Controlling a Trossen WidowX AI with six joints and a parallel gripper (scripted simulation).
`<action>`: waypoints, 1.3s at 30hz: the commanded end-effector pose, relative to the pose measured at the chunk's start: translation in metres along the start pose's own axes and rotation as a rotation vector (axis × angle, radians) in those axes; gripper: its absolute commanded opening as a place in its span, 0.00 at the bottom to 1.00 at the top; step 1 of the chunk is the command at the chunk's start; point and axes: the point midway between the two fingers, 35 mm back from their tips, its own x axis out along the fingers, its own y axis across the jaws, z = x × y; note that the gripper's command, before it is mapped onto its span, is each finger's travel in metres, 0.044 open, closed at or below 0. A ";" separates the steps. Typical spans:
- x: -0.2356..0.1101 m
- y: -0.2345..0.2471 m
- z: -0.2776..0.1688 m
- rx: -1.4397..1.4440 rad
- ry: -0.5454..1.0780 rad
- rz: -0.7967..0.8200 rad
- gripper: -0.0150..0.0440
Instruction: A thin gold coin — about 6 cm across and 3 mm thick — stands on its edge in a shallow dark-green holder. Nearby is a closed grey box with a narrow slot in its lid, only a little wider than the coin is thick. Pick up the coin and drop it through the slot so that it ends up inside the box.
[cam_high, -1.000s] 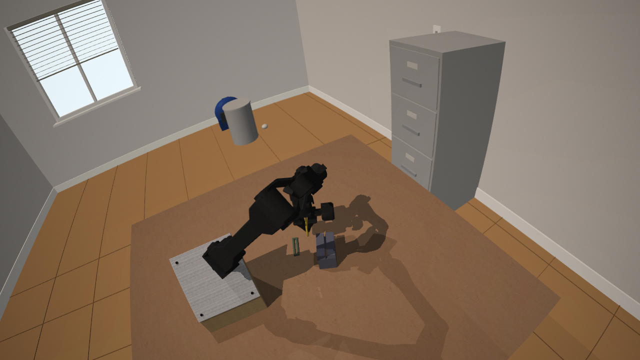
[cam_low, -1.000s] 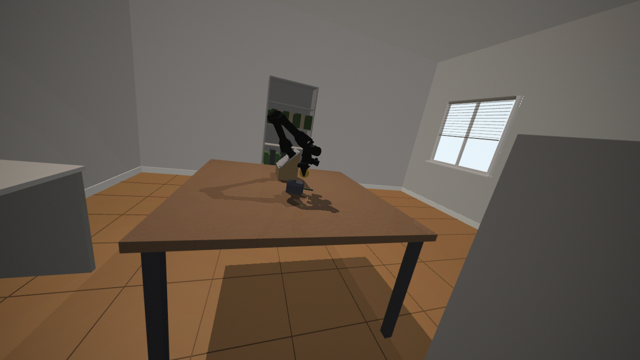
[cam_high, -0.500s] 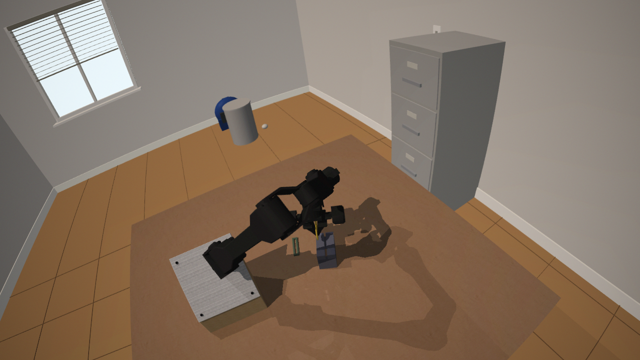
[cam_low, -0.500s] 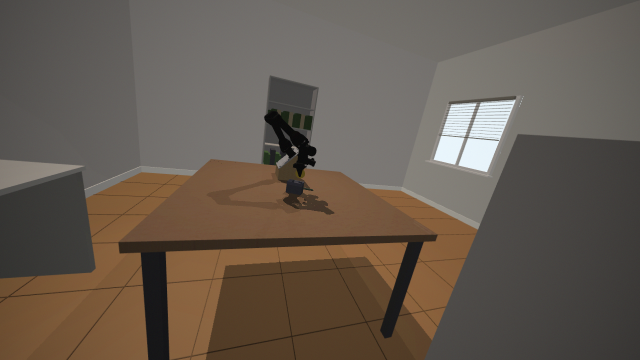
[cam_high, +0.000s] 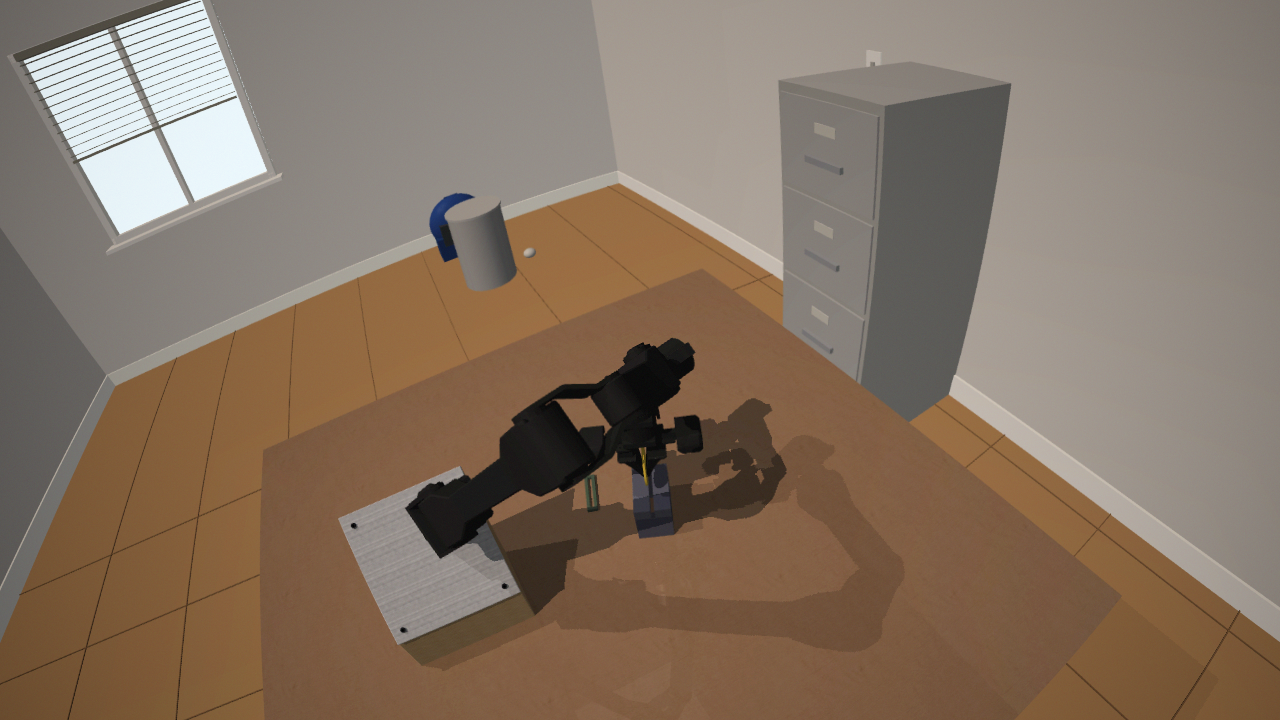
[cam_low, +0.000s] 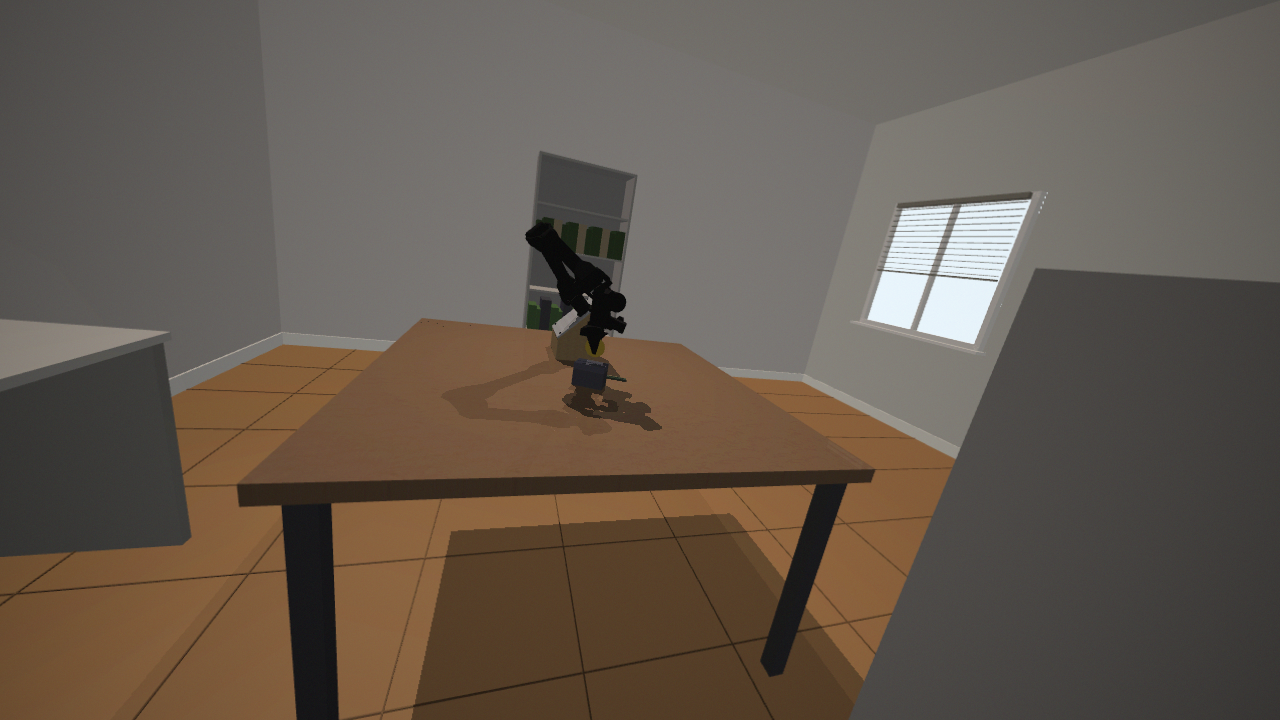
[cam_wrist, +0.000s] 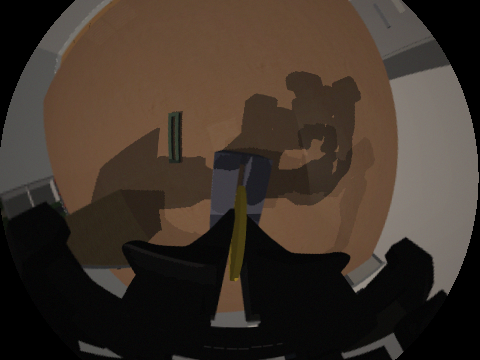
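Fingers: the gripper (cam_wrist: 235, 254) is closed almost fully, with the two fingers pressed against the flat faces of the coin.
Held item: the gold coin (cam_wrist: 238, 227) is gripped on edge; its thin rim runs nearly vertical in the wrist view and protrudes beyond the fingertips.
Coin position: held in the air directly above the grey box (cam_high: 651, 505), clear of the surface (cam_high: 805, 573). In the wrist view the rim lines up closely with the slot (cam_wrist: 244, 175) in the lid; whether the coin touches the lid cannot be told.
Box: closed, standing on the surface below the gripper; its contents are not visible.
Holder: the dark-green holder (cam_high: 590, 493) lies just beside the box, on the side nearer the robot base (cam_high: 420, 564); it holds nothing.
Arm: the black arm (cam_high: 554, 438) reaches from the base out over the box.
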 end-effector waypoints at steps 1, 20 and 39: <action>0.001 0.001 0.000 0.000 0.002 0.002 0.25; 0.000 -0.002 -0.002 -0.003 0.002 0.004 0.25; 0.008 -0.001 -0.004 -0.011 0.002 0.004 0.25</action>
